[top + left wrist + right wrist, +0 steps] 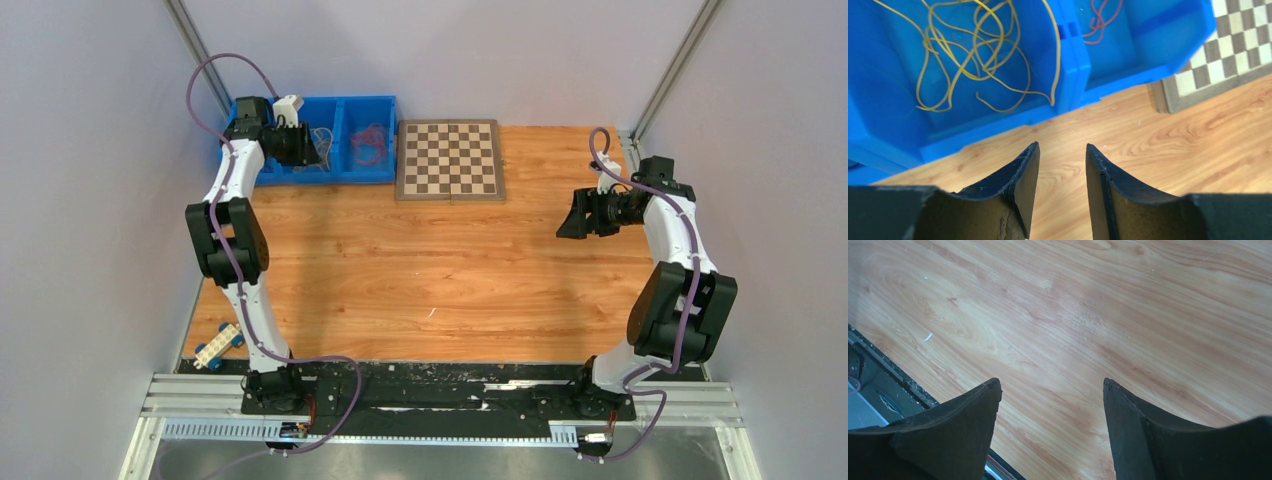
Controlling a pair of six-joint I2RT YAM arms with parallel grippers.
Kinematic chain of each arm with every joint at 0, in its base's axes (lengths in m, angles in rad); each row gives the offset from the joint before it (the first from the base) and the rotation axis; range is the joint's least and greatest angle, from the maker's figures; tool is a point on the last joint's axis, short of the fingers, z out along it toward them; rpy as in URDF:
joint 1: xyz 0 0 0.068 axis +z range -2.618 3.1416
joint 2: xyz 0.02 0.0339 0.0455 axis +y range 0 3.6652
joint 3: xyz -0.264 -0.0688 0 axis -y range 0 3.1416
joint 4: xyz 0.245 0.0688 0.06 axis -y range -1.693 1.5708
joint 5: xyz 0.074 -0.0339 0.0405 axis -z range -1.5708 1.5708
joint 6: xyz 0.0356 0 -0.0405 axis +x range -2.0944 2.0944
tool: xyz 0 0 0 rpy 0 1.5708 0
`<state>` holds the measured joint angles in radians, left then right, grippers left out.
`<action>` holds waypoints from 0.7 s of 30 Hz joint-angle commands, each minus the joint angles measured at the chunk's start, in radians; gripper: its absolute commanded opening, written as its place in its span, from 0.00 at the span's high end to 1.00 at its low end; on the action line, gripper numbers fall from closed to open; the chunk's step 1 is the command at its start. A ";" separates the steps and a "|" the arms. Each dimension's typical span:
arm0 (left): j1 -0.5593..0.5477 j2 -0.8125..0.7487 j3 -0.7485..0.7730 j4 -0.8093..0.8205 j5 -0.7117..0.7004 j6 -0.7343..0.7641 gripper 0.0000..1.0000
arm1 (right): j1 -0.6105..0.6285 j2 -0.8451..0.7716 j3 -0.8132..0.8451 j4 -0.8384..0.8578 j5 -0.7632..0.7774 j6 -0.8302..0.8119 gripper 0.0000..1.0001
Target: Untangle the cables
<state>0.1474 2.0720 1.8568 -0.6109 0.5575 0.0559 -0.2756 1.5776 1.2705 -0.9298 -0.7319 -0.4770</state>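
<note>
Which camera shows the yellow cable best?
Left wrist view: the yellow cable lies in clear loose loops in the blue bin. The top view shows only faint strands; the right wrist view, none.

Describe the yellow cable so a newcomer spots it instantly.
On the table's far left edge sits a blue bin, beside the chessboard. The yellow cable lies in loose loops in one compartment; the next compartment, nearer the chessboard, holds a red cable instead.

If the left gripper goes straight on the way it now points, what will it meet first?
Probably the bare wooden table, just before the front wall of the blue bin holding the yellow cables. Depth is unclear, so the left gripper might reach that wall first.
</note>
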 commanded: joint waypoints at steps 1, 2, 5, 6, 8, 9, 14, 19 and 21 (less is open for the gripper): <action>-0.004 0.067 0.115 -0.016 -0.026 0.039 0.54 | 0.005 0.001 0.023 0.020 -0.008 -0.004 0.27; -0.007 0.092 0.131 -0.023 -0.027 0.041 0.54 | 0.005 0.005 0.028 0.021 -0.004 0.000 0.27; -0.009 0.145 0.192 -0.050 -0.021 0.042 0.54 | 0.006 0.018 0.035 0.019 0.004 0.008 0.27; -0.009 0.152 0.200 -0.051 -0.019 0.041 0.53 | 0.004 0.020 0.036 0.019 0.007 0.011 0.27; -0.009 0.165 0.206 -0.044 -0.016 0.042 0.52 | 0.005 0.027 0.039 0.021 0.010 0.016 0.27; -0.009 0.174 0.207 -0.042 -0.014 0.042 0.52 | 0.006 0.031 0.042 0.021 0.011 0.020 0.27; -0.010 0.197 0.215 -0.037 -0.002 0.041 0.50 | 0.005 0.052 0.052 0.023 0.018 0.032 0.27; -0.018 0.216 0.220 -0.034 0.003 0.049 0.47 | 0.006 0.071 0.067 0.026 0.032 0.035 0.27; -0.019 0.223 0.222 -0.028 0.006 0.042 0.47 | 0.005 0.076 0.074 0.025 0.038 0.036 0.27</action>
<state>0.1375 2.2841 2.0327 -0.6540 0.5419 0.0792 -0.2756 1.6444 1.2972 -0.9268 -0.7021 -0.4492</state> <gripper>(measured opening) 0.530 0.731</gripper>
